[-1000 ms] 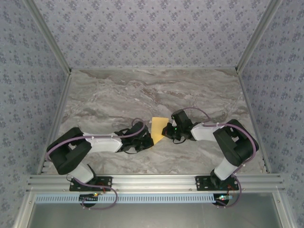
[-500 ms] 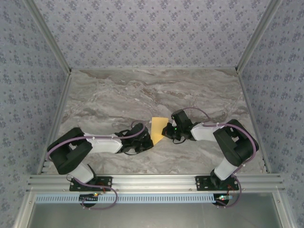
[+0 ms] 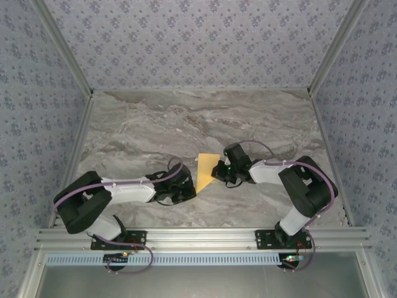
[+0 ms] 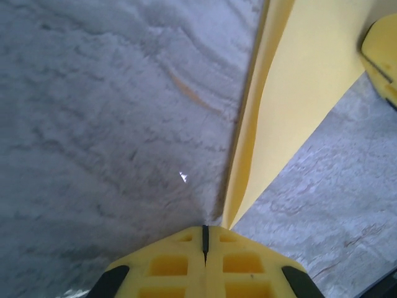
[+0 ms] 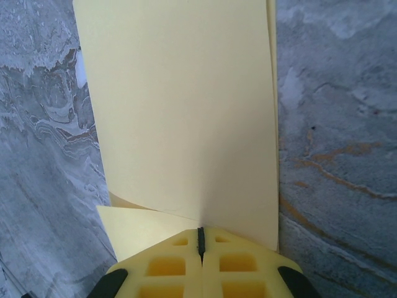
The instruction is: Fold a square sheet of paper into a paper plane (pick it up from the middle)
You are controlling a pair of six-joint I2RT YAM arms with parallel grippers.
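The square sheet of paper point(image 3: 205, 170) is yellow and folded, standing partly raised off the marble between my two grippers. My right gripper point(image 3: 219, 172) is shut on its right edge; in the right wrist view the folded sheet point(image 5: 186, 118) rises straight out of the closed slit of that gripper point(image 5: 200, 236), with a lower flap point(image 5: 133, 226) sticking out to the left. My left gripper point(image 3: 190, 184) is shut, and the paper's pointed lower corner point(image 4: 232, 211) meets the tip of one finger point(image 4: 239, 245) just beside the closed slit point(image 4: 205, 234), not inside it.
The grey marble table point(image 3: 155, 124) is walled by patterned panels on three sides. An aluminium rail point(image 3: 198, 236) runs along the near edge, with both arm bases on it. The right gripper's yellow finger point(image 4: 381, 56) shows past the paper in the left wrist view.
My left arm has drawn back to the near left, its gripper shifting slightly along the paper's lower-left edge. The paper now looks much the same as before. The right arm has stayed put.
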